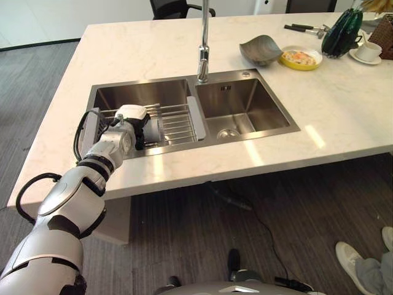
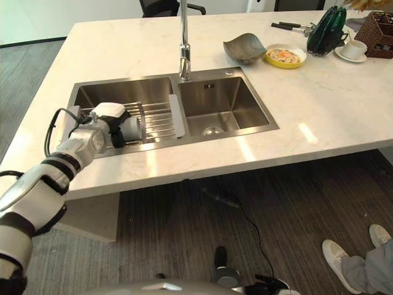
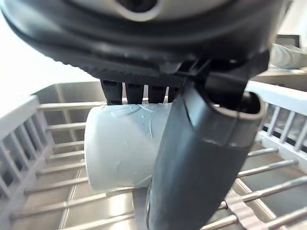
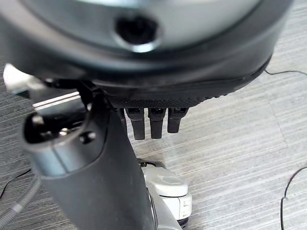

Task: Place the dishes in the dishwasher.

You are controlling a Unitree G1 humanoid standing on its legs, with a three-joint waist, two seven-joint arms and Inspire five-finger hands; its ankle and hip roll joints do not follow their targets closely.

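Note:
A pale cup (image 3: 120, 143) lies on its side on the wire dish rack (image 1: 178, 123) in the left basin of the steel sink (image 1: 141, 95). My left hand (image 1: 132, 126) reaches into that basin and is shut on the cup, with the fingers (image 3: 134, 93) over its far side and the thumb (image 3: 196, 158) across its near side. On the counter at the back right stand a grey bowl (image 1: 260, 49), a yellow plate (image 1: 299, 58) and a white cup on a saucer (image 1: 368, 51). My right hand (image 4: 91, 167) hangs over the floor, fingers relaxed and holding nothing.
A tall faucet (image 1: 203, 55) rises between the two basins. A dark green vase (image 1: 342, 32), a wicker basket (image 1: 385, 37) and some tools stand at the counter's far right. A person's shoe (image 1: 353, 258) shows on the floor at the lower right.

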